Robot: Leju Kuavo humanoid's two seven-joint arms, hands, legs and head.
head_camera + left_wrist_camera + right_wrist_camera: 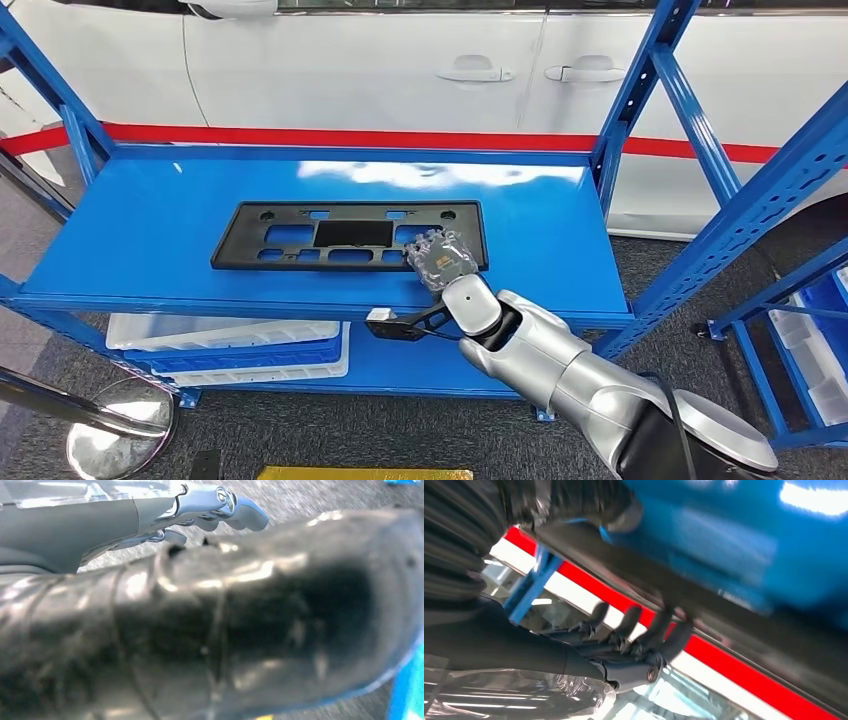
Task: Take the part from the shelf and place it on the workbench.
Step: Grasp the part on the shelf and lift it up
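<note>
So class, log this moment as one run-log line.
stage: grasping | right hand: fingers on black part | part: flat on blue shelf | workbench: unseen

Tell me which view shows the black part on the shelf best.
The head view: the whole black part lies flat on the blue shelf, the right robot hand over one end. The right wrist view gives a blurred edge; the left wrist view is unclear.

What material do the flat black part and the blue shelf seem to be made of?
The black part looks like moulded plastic with a matte finish: it is thin, has cut-out slots and holes, and shows almost no reflection. The shelf looks like painted sheet metal, glossy blue: bright reflections lie on its surface and its uprights are perforated steel-type posts. Both are judged by look only.
</note>
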